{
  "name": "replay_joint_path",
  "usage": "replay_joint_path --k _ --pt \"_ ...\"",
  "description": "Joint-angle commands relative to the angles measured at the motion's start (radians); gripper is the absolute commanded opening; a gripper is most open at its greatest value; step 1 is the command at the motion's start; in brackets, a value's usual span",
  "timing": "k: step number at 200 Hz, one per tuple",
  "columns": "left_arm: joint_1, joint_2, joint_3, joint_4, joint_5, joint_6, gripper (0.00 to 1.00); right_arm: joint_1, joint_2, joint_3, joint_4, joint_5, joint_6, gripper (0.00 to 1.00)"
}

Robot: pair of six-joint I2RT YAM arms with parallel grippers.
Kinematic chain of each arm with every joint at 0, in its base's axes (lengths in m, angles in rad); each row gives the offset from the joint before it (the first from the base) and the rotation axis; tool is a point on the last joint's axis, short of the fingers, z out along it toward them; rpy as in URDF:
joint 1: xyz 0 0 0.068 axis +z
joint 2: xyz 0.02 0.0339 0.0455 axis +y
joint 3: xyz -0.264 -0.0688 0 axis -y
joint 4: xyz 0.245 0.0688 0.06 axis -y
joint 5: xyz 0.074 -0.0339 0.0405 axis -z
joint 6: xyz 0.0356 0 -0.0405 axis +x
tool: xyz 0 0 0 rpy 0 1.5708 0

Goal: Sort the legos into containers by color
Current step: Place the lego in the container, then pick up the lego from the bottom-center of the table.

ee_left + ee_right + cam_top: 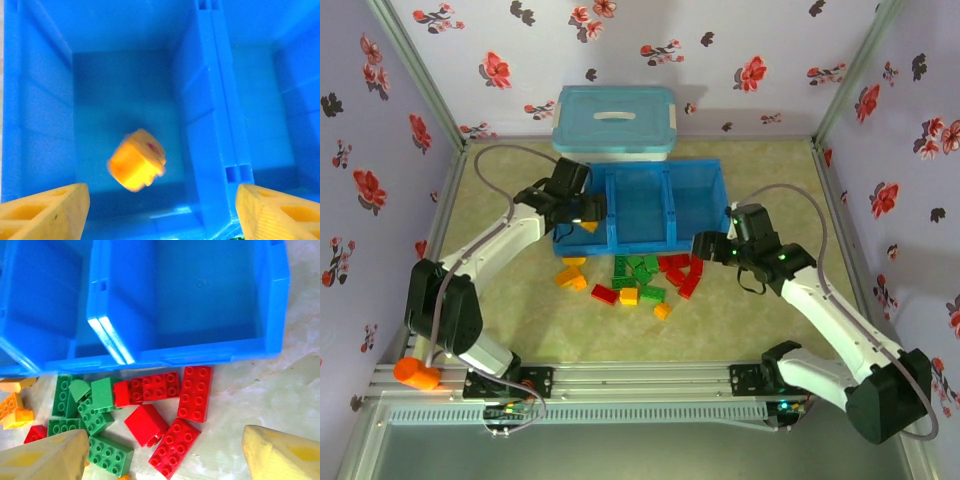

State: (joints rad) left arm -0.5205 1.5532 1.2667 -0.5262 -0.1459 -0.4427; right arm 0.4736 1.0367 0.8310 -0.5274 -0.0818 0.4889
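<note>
The blue tray (660,167) has three compartments side by side. My left gripper (582,215) hangs open over the left compartment (120,85). A blurred yellow lego (136,160) is loose in the air below its fingers (45,210), touching neither. Several legos (630,280) lie on the table in front of the tray: yellow at the left (15,410), green in the middle (100,405), red at the right (195,392). My right gripper (165,455) is open above the red bricks, near the tray's front wall (175,357), with nothing between its fingers.
A light blue lidded box (615,120) with a white handle stands right behind the tray. An orange cylinder (415,373) lies at the front left by the left arm's base. Flowered walls close in the table on three sides.
</note>
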Motion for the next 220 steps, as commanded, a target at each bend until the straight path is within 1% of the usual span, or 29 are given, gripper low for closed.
replay_joint_path --k 1,28,59,91,114,138,161,182,220 --pt "0.002 -0.087 -0.025 0.000 0.008 -0.008 0.78 0.035 0.023 0.060 -0.022 0.006 -0.060 0.81" --pt "0.001 -0.176 -0.120 0.009 0.003 -0.052 0.78 0.102 0.074 0.099 -0.036 -0.038 -0.138 0.82" --pt "-0.004 -0.306 -0.282 0.038 -0.003 -0.111 0.78 0.207 0.144 0.129 -0.040 -0.081 -0.231 0.83" --pt "-0.004 -0.432 -0.424 0.029 -0.027 -0.164 0.78 0.315 0.241 0.192 -0.029 -0.130 -0.305 0.83" --pt "-0.004 -0.525 -0.507 0.022 -0.041 -0.208 0.78 0.391 0.363 0.288 -0.074 -0.148 -0.373 0.82" --pt "-0.003 -0.608 -0.572 0.008 -0.050 -0.251 0.78 0.456 0.515 0.416 -0.146 -0.138 -0.435 0.80" --pt "-0.003 -0.678 -0.615 -0.014 -0.063 -0.295 0.79 0.503 0.647 0.530 -0.225 -0.130 -0.487 0.78" --pt "-0.003 -0.739 -0.649 -0.029 -0.068 -0.330 0.78 0.538 0.747 0.611 -0.279 -0.137 -0.518 0.78" --pt "-0.003 -0.809 -0.686 -0.051 -0.085 -0.358 0.78 0.584 0.872 0.711 -0.329 -0.148 -0.555 0.76"
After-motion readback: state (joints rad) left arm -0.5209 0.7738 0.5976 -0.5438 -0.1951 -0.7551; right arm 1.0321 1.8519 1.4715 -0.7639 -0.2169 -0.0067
